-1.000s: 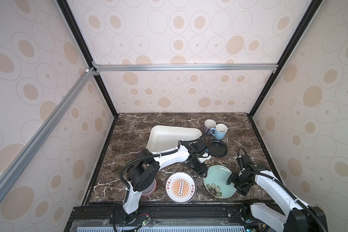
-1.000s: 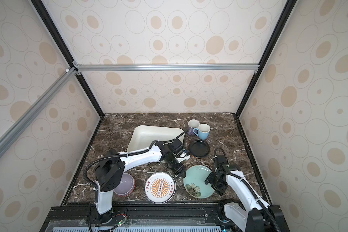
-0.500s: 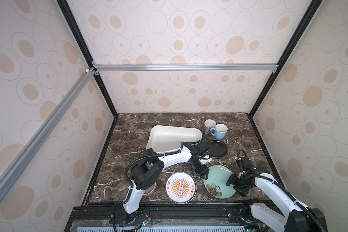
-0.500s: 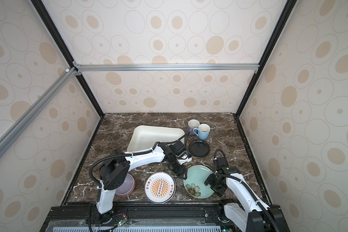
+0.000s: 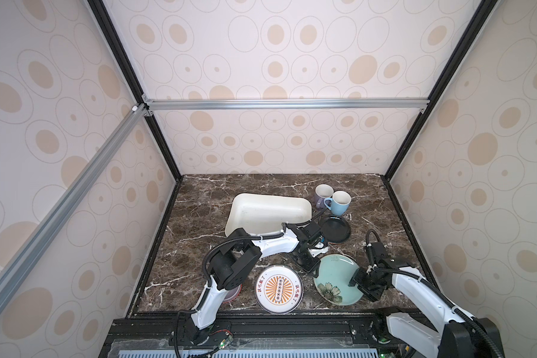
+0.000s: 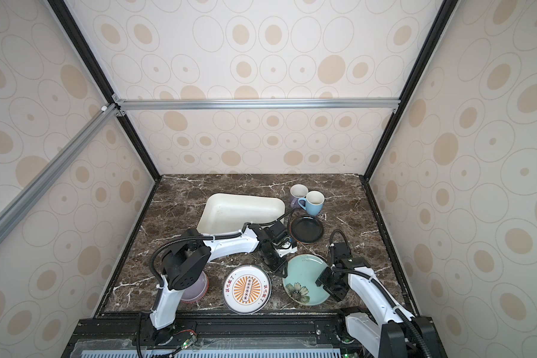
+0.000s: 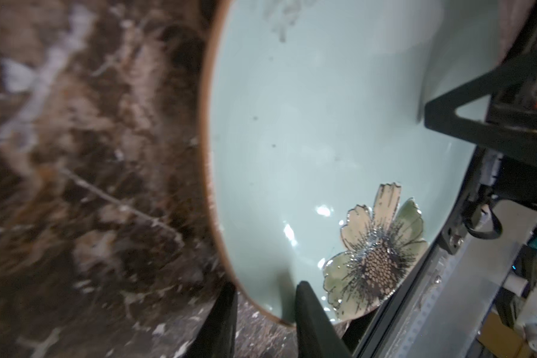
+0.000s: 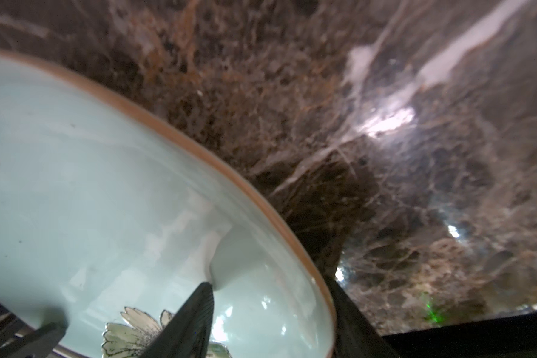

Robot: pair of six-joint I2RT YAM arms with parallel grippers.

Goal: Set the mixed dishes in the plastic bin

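The mint-green flowered plate (image 5: 335,277) (image 6: 304,277) lies flat on the marble near the front right. My left gripper (image 5: 313,272) (image 7: 264,310) reaches across to the plate's left rim, one finger outside and one inside, closed on it. My right gripper (image 5: 358,283) (image 8: 267,291) straddles the right rim with a wide gap, open. The off-white plastic bin (image 5: 267,214) sits at centre back, holding no dishes. The white sunburst plate (image 5: 278,289) lies left of the mint plate. The lavender bowl (image 5: 233,293) is mostly hidden under the left arm.
A black plate (image 5: 335,228) lies between the bin and the mint plate. A blue mug (image 5: 340,203) and a lavender mug (image 5: 322,194) stand together behind it. Patterned walls enclose the marble table (image 5: 199,248) on three sides; the black front rail (image 5: 261,322) runs close to the plates.
My left gripper's jaws have narrowed onto the mint plate's left rim. The right gripper's jaws have narrowed a little at the right rim. The plate stays on the table.
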